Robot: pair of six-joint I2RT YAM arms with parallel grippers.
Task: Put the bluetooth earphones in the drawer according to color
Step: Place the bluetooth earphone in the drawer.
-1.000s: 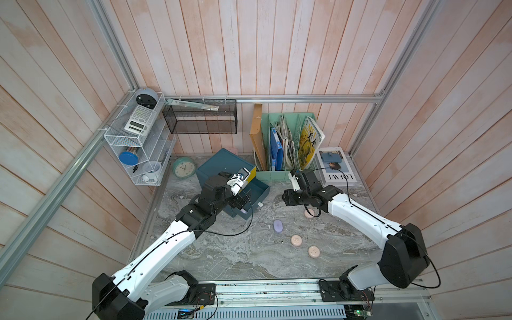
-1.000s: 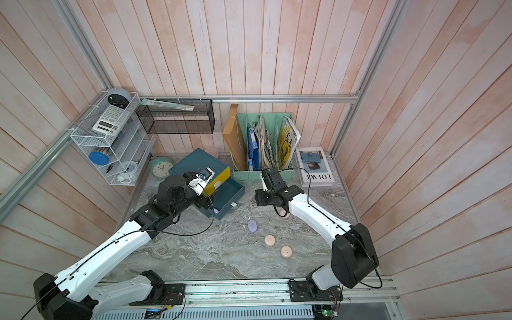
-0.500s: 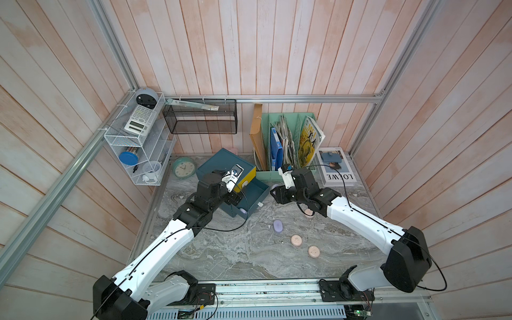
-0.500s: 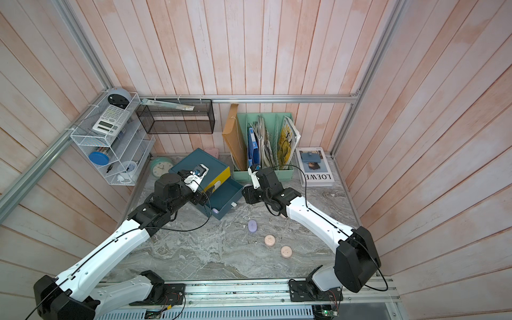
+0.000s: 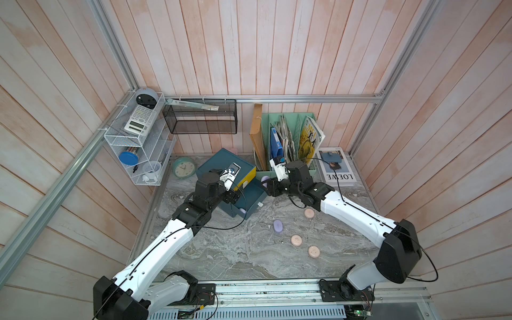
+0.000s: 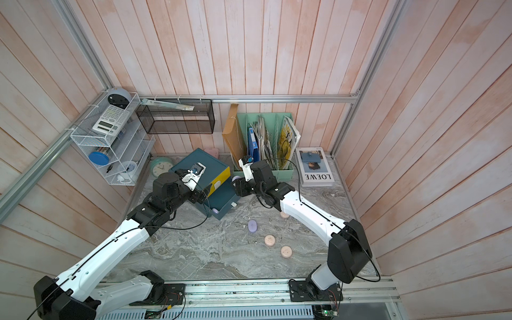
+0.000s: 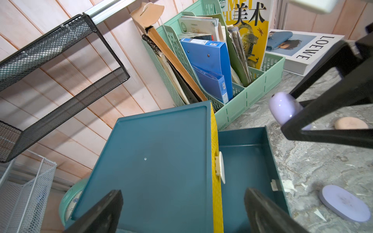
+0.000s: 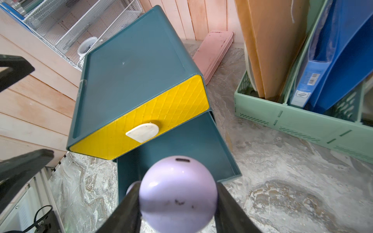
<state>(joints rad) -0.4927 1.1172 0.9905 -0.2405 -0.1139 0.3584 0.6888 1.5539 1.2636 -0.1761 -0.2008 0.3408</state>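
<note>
The right gripper (image 8: 177,207) clamps a lilac earphone case (image 7: 282,108) between half-closed fingers, near the rim of the pulled-out teal drawer (image 8: 201,141) under the yellow front of the chest (image 8: 131,66). The left gripper (image 7: 182,192) gapes wide above the chest top, holding nothing. "LOEWE" shows on a magazine (image 7: 302,48), "美术" on a yellow book (image 7: 250,24).

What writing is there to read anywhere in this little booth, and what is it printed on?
"LOEWE": white book, lying flat.
"美术", beside partly cropped "MEI" and "HU": yellow magazine in the mint-green file rack.
Too small to read: calculator keys, blue folder labels, clock face.
</note>
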